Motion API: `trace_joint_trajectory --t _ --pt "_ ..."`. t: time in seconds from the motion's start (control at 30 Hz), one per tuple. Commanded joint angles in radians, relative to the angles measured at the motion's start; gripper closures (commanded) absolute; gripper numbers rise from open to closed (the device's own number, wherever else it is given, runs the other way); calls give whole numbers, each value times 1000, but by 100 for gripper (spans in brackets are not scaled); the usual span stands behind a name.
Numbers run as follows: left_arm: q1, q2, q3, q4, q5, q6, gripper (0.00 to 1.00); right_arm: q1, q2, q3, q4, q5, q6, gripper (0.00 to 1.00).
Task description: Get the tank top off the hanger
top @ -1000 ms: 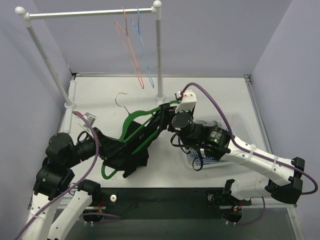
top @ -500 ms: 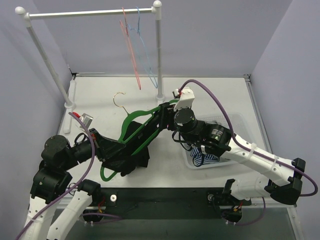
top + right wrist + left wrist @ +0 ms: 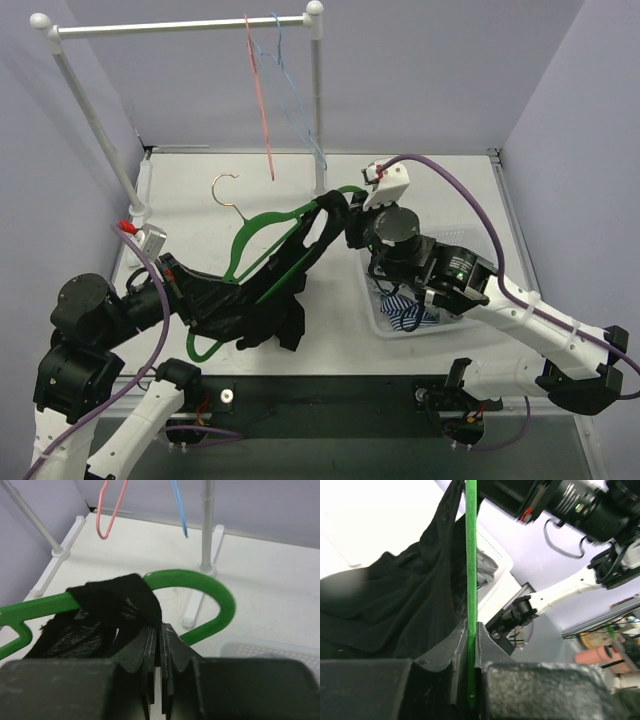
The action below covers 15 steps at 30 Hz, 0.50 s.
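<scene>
Black tank top (image 3: 262,315) is still hanging on the green hanger (image 3: 262,240), which I am holding over the bench (image 3: 190,190) between the arms, so I am judging the job under way, not done. My left jaws are clamping the hanger's straight bar. My right jaws are pinching shut on the strap (image 3: 117,600) where it is looping over the hanger's curved end. That strap is needing to slide off; the other shoulder I cannot see.

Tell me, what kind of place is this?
Probably a robot test lab, not a home. A left arm and right arm stand at a white table, boxed in by plain purple walls, with a small clothes rack on it.
</scene>
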Motion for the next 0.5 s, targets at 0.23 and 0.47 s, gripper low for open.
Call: trace_joint_trajectory --t 0.23,0.47 --pt "-22 -7 70 -71 -38 112 100 -184 -53 89 45 84 -139 100" --pt "-26 -9 93 -70 -61 128 100 -273 -56 67 -44 45 -84 100"
